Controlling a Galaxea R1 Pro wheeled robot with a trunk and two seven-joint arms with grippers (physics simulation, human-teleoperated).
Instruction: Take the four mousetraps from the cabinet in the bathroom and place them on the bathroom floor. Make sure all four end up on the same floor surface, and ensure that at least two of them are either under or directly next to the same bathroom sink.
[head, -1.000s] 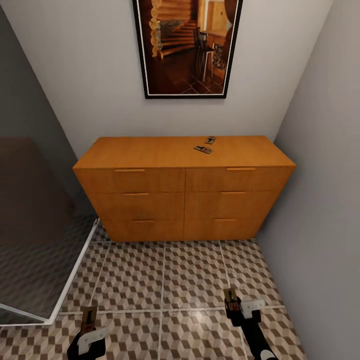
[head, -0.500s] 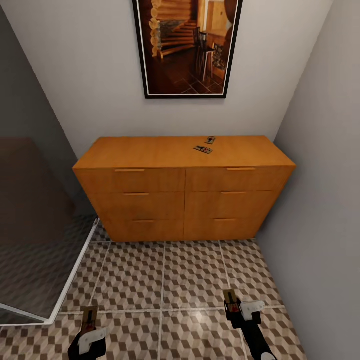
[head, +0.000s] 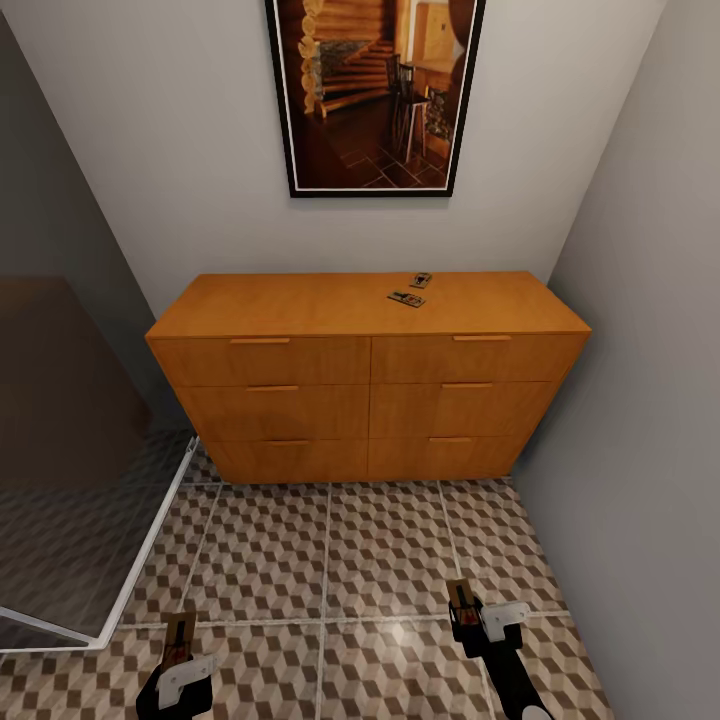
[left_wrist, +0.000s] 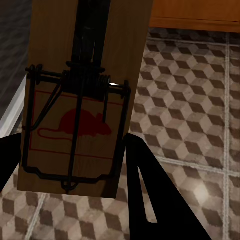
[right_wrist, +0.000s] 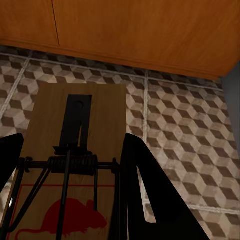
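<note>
The orange-brown cabinet (head: 370, 400) stands against the far wall, all its drawers closed. Two mousetraps lie on its top, one (head: 406, 298) nearer me and one (head: 421, 280) behind it. Low over the cube-patterned bathroom floor (head: 330, 560), my left gripper (head: 178, 655) is shut on a third mousetrap (left_wrist: 80, 100), a wooden board with a red mouse print. My right gripper (head: 465, 622) is shut on a fourth mousetrap (right_wrist: 75, 165), its black fingers (right_wrist: 137, 190) at the board's sides. The bathroom sink is out of view.
A glass shower panel (head: 100, 500) with a white frame closes off the left side. A grey wall (head: 640, 400) runs along the right, close to the cabinet's end. A framed picture (head: 375, 95) hangs above the cabinet.
My right gripper with its mousetrap has drawn back very slightly toward me. Everything else stands as before.
</note>
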